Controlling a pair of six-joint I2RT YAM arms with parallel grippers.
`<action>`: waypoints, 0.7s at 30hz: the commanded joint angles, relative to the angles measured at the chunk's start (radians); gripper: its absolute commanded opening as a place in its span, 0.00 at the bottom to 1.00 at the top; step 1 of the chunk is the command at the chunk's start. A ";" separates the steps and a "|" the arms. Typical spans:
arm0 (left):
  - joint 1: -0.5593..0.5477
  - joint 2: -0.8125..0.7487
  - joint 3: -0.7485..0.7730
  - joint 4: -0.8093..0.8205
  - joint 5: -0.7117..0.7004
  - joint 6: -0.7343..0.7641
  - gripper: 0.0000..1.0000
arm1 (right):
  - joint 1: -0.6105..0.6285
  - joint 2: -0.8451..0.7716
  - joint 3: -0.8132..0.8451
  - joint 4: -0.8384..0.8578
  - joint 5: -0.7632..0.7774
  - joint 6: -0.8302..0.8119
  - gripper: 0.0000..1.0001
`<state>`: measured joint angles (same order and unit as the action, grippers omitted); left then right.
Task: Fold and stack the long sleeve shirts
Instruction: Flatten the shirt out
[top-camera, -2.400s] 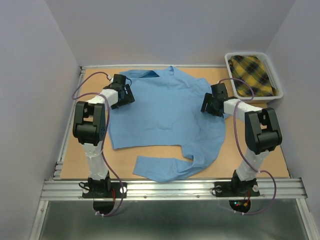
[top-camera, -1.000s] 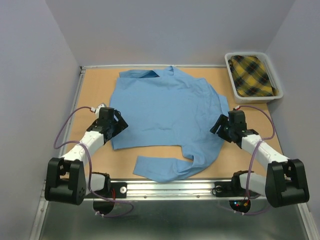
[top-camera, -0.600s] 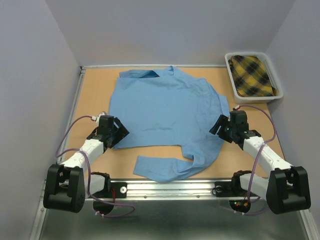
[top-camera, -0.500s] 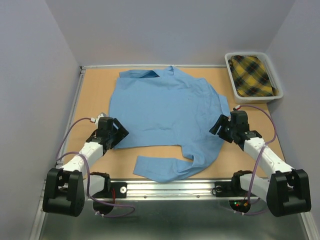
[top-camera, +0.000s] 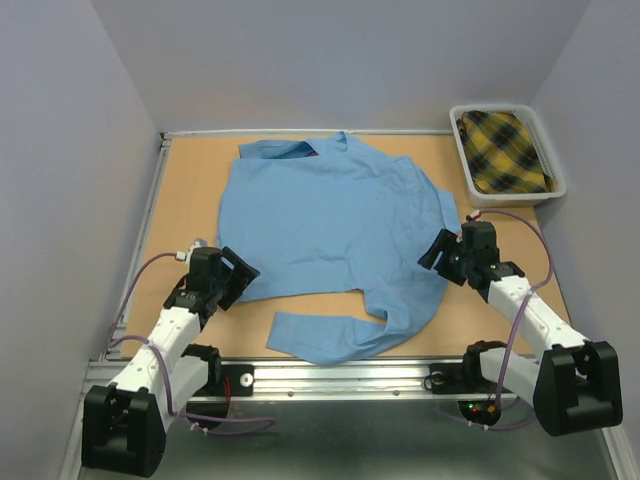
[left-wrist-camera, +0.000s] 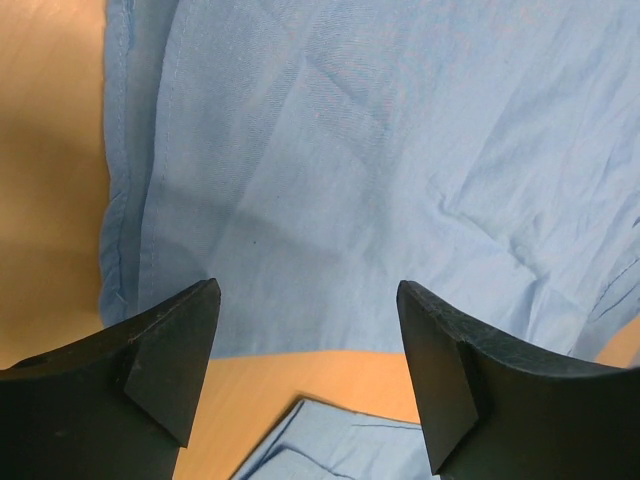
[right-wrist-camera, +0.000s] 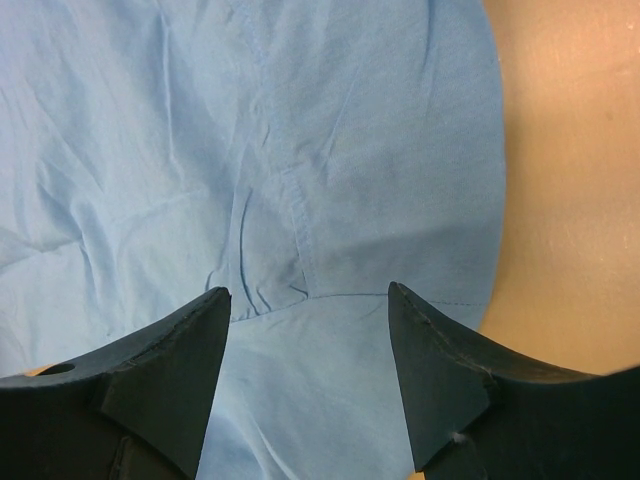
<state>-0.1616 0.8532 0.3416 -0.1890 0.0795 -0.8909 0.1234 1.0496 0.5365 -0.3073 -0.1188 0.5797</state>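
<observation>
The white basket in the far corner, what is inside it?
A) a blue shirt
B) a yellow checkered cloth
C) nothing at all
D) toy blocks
B: the top view shows a yellow and black checkered cloth lying inside the basket.

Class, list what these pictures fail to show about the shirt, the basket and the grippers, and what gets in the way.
Shirt: second sleeve unseen in the top view, perhaps under the body.
Plaid cloth in the basket: folded, top view, so its kind and number are unclear.
Wrist views: frame edges cut the shirt to a patch.
Left gripper and right gripper: top view too small to tell whether they touch the shirt.
</observation>
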 joint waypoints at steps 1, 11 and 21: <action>0.002 -0.014 0.072 -0.067 -0.049 0.021 0.83 | -0.007 0.027 0.017 0.007 -0.027 -0.026 0.70; 0.005 0.352 0.203 0.043 -0.184 0.144 0.77 | -0.008 0.168 0.068 0.011 0.007 -0.053 0.67; 0.062 0.690 0.448 0.083 -0.153 0.242 0.75 | -0.007 0.309 0.135 0.056 0.145 -0.026 0.63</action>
<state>-0.1387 1.4754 0.7300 -0.0956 -0.0689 -0.7109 0.1234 1.3144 0.6083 -0.2882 -0.0666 0.5472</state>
